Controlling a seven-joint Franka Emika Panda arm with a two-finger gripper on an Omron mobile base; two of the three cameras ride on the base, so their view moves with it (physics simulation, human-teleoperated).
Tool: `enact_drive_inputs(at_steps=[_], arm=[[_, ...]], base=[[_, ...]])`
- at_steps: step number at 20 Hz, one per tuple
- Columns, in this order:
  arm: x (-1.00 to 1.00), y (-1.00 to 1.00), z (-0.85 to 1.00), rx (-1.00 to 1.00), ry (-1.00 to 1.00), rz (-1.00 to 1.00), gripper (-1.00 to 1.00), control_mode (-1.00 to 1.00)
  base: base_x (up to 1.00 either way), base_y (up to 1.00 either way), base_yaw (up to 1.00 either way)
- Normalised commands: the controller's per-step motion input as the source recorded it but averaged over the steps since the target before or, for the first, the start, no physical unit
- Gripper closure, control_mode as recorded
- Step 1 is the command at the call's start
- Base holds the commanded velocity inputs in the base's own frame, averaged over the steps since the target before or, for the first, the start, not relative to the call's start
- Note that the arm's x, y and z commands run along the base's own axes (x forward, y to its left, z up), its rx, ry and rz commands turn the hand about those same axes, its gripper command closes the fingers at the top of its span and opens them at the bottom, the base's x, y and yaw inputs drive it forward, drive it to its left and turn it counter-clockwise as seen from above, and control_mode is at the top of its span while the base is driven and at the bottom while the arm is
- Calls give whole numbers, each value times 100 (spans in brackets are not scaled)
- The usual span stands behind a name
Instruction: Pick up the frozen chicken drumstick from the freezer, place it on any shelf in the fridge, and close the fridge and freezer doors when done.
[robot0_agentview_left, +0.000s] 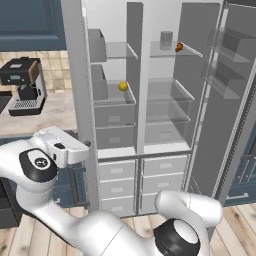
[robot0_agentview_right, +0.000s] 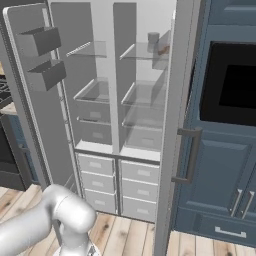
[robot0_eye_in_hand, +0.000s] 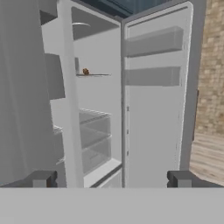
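Gripper (robot0_eye_in_hand: 111, 179): nearest item, jaws spread wide w/ nothing between them, well short of the cabinet, aimed into the unit w/ both doors (robot0_agentview_left: 227, 100) swung open. Mid-depth: freezer (robot0_agentview_left: 167, 90) beside fridge (robot0_agentview_left: 112, 95), yellow ball (robot0_agentview_left: 123, 86) on a freezer shelf; farthest, frozen chicken drumstick (robot0_agentview_left: 179, 47) sat on the top fridge shelf just beside a grey cylinder (robot0_agentview_left: 166, 40). Step judged: drumstick already placed, moving to close the doors; next move req'd a reach out to the left, around the open left door to close it.

My arm (robot0_agentview_left: 75, 220) is glossy white, rounded links with dark round joint caps; my two small fingertips (robot0_eye_in_hand: 41, 178) are dark grey blocks.
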Motion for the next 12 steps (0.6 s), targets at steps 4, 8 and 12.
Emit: enact_drive_inputs(at_steps=[4, 8, 12], arm=[[58, 17, -11, -4, 0, 8, -100, -100], [68, 47, -11, -5, 0, 0, -100, -100], [67, 31, -14, -5, 2, 0, -100, -100]], base=[[0, 0, 0], [0, 0, 0], [0, 0, 0]])
